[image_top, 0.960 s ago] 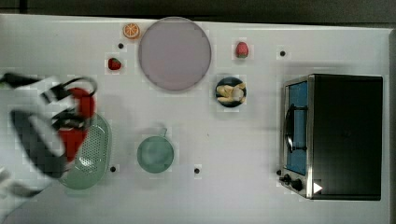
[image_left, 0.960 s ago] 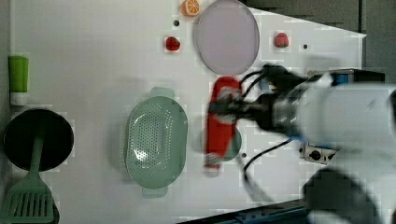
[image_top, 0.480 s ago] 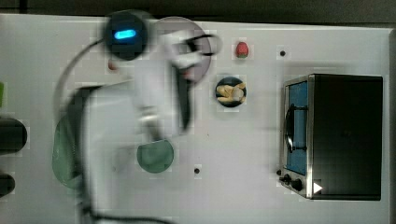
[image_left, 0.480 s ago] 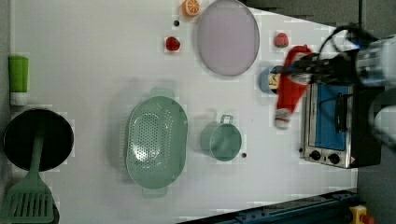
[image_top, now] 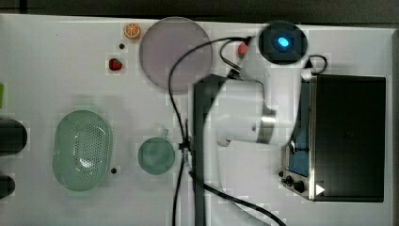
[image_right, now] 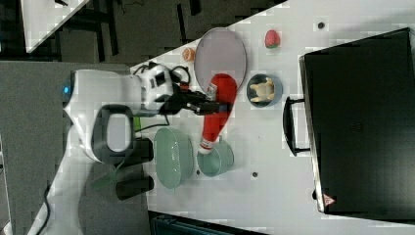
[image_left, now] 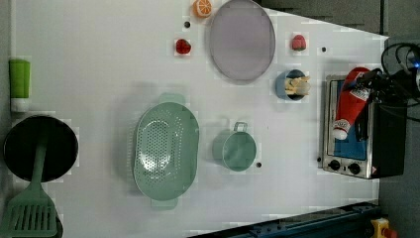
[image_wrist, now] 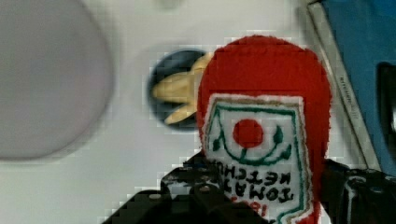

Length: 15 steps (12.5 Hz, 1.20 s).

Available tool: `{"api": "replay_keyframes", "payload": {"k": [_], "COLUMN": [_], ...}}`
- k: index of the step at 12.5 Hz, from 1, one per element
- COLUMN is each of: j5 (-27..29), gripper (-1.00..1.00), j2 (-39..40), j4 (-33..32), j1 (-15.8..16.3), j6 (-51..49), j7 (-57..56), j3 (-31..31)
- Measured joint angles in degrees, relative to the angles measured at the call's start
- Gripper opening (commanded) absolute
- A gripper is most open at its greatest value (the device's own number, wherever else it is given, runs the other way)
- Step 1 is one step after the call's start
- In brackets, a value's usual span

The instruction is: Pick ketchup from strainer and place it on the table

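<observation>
Pincer point(image_right: 215, 106) grips my ketchup point(image_right: 218, 111) mid-label; it looks soft and light (plush, likely), so I'd squeeze gently.

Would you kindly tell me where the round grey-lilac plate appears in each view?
Top view: plate at the top edge, left of the arm.
Left view: top edge, right of centre.
Right view: upper middle, just above the ketchup.
Wrist view: beyond the small bowl from the oven.
Shared landmark: the oven.
</observation>
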Motion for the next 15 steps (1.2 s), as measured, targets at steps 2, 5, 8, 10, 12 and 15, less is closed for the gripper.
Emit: {"api": "replay_keyframes", "payload": {"k": [2,5,8,10,12,15], "j5": [-0.1,-0.6,-0.3,-0.2,0.0,-0.2], "gripper": [0.19,0.19,0.19,0.19,0.26,0.89], "j2": [-1.0,-0.7,-0.5,0.7,3.6,7.3], "j4": [-5.0,-12.2,-20.0,-23.6,-25.2,-27.5], "j1": [-0.4,0.8,1.6,2.3,3.4,3.6], "j6": [5.6,14.4,17.7,22.1,28.4,35.1], "j7": [-0.5,-0.5,-0.5,-0.6,-0.6,-0.7], "j3": [-0.7,0.1,2.3,3.4,3.3,3.4]}}
